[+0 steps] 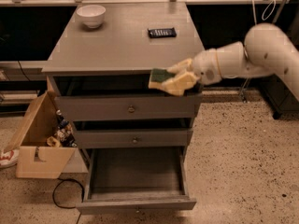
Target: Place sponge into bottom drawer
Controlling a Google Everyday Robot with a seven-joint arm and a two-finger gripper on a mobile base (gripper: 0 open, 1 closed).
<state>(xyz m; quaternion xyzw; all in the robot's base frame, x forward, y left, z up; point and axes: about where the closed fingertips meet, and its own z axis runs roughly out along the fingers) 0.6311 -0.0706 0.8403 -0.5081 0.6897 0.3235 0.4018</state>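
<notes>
My gripper (180, 77) hangs in front of the cabinet's top front edge, at the right side, and is shut on the sponge (160, 77), whose dark green top faces up over the yellow foam. The white arm reaches in from the right. The bottom drawer (136, 203) is pulled out below, a wide grey tray with nothing showing inside. The sponge is well above the drawer and toward its right half.
On the grey cabinet top (117, 41) stand a white bowl (91, 15) at the back left and a flat black remote-like device (162, 32). Two shallower drawers with knobs (131, 109) are closed. An open cardboard box (39, 141) stands on the floor at left.
</notes>
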